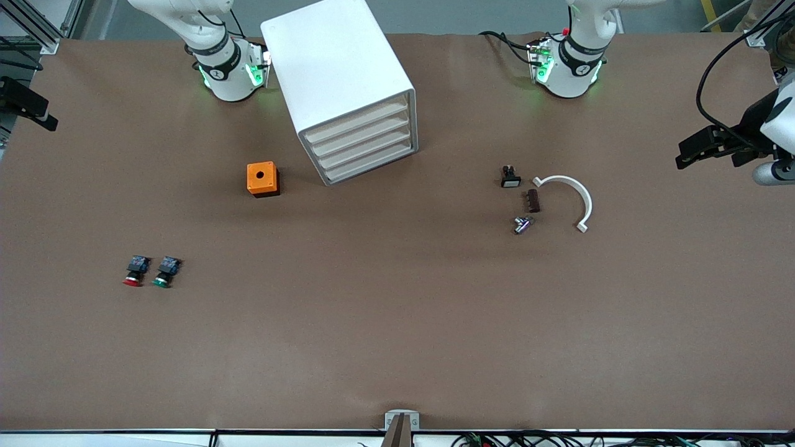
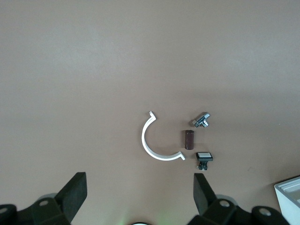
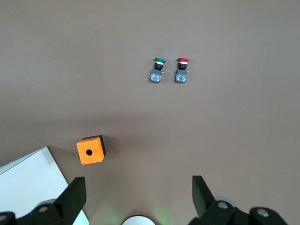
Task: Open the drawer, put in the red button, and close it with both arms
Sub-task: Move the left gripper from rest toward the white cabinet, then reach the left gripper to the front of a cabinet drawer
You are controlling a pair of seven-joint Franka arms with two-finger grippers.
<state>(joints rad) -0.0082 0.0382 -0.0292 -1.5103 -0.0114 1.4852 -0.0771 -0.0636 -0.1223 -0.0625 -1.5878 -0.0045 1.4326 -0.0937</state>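
The red button (image 1: 133, 272) lies beside its green twin (image 1: 165, 272) toward the table's right-arm end, well apart from both raised, released pincers: right gripper (image 3: 138, 197), left gripper (image 2: 140, 196).

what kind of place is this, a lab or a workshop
Most likely a robotics lab: two arms bolted along one edge of a brown table, small parts laid out like the red button and the white drawer cabinet, cables along the edge.
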